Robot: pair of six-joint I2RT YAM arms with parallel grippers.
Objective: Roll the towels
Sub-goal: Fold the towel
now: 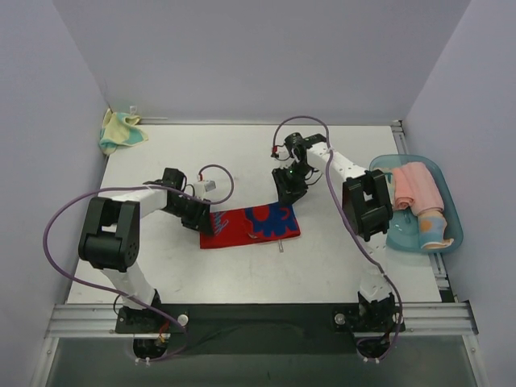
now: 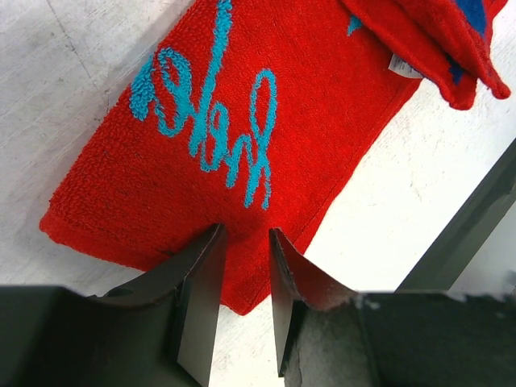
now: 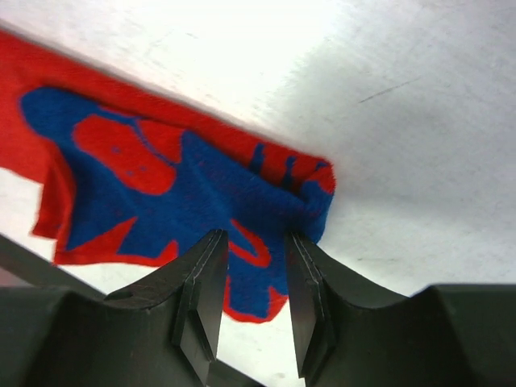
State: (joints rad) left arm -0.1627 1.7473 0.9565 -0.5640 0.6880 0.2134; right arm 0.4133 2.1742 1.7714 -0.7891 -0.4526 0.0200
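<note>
A red towel (image 1: pixel 250 223) with a blue pattern lies flat on the white table between my two grippers. Its left half shows teal script (image 2: pixel 242 97), and its right half shows the blue pattern. My left gripper (image 1: pixel 205 220) hovers over the towel's left edge with its jaws (image 2: pixel 246 234) a little apart and nothing pinched. At the towel's upper right corner my right gripper (image 1: pixel 288 196) is open just above the blue pattern (image 3: pixel 256 238). A pale yellow and teal towel (image 1: pixel 121 131) lies crumpled in the far left corner.
A light blue tray (image 1: pixel 453 205) sits at the table's right edge with a rolled pink towel (image 1: pixel 418 187) and another rolled cloth (image 1: pixel 433 228) in it. White walls close in the back and both sides. A metal rail runs along the near edge.
</note>
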